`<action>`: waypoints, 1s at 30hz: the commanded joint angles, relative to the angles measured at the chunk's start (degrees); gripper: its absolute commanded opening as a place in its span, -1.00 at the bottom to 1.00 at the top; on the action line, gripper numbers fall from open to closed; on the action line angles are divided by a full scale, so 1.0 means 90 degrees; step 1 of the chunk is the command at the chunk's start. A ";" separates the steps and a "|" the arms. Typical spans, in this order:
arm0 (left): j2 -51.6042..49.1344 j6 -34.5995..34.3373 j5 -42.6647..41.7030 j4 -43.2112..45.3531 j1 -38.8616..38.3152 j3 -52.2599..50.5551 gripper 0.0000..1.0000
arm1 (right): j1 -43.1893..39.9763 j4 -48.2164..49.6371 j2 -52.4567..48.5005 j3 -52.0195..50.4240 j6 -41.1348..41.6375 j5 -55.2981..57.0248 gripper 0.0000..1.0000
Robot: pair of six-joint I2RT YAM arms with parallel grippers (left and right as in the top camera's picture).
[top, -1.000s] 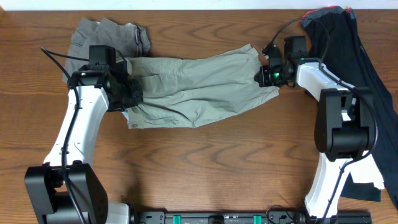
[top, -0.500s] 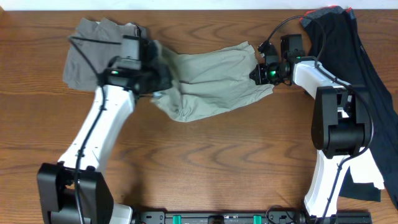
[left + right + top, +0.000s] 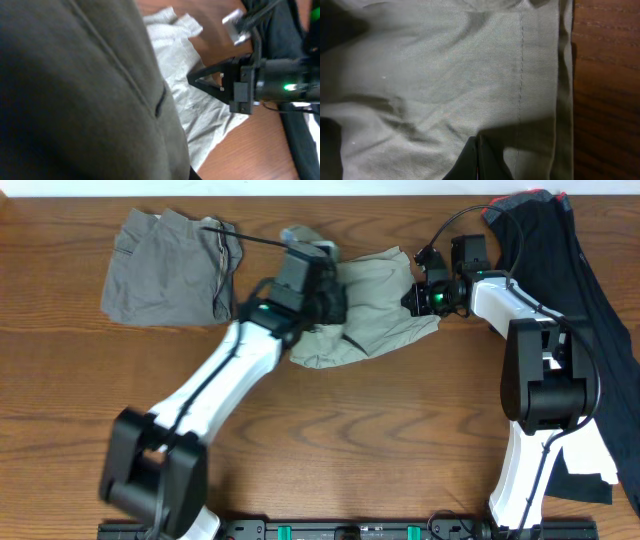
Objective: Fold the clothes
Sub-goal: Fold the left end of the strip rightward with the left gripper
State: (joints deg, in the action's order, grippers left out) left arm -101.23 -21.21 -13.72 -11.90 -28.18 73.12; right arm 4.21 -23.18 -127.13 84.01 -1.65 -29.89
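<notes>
The khaki-beige shorts (image 3: 375,315) lie bunched at the back middle of the table, their left part doubled over to the right. My left gripper (image 3: 322,295) is shut on their left end; in the left wrist view the cloth (image 3: 75,90) hides the jaws and the rest of the shorts shows beyond. My right gripper (image 3: 412,298) is shut on their right end; it shows in the left wrist view (image 3: 200,80). In the right wrist view its fingers (image 3: 477,160) are closed on khaki fabric (image 3: 445,75).
Darker grey shorts (image 3: 165,265) lie crumpled at the back left. A long black garment (image 3: 560,270) runs down the right edge, with a white patch (image 3: 585,480) near the front. Bare wooden table (image 3: 350,440) fills the front.
My left gripper has swept from the left to the middle, carrying the shorts' left end over toward the right. The right gripper has held its place.
</notes>
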 commanded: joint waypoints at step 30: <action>-0.0294 -0.0058 0.0083 0.1360 -0.0231 0.0194 0.96 | 0.0138 -0.0299 -0.0595 -0.0221 0.0112 0.0197 -0.97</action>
State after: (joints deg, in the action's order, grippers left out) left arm -108.38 -21.67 -13.15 1.78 -32.14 73.21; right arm 4.36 -23.77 -127.15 84.29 -1.45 -30.09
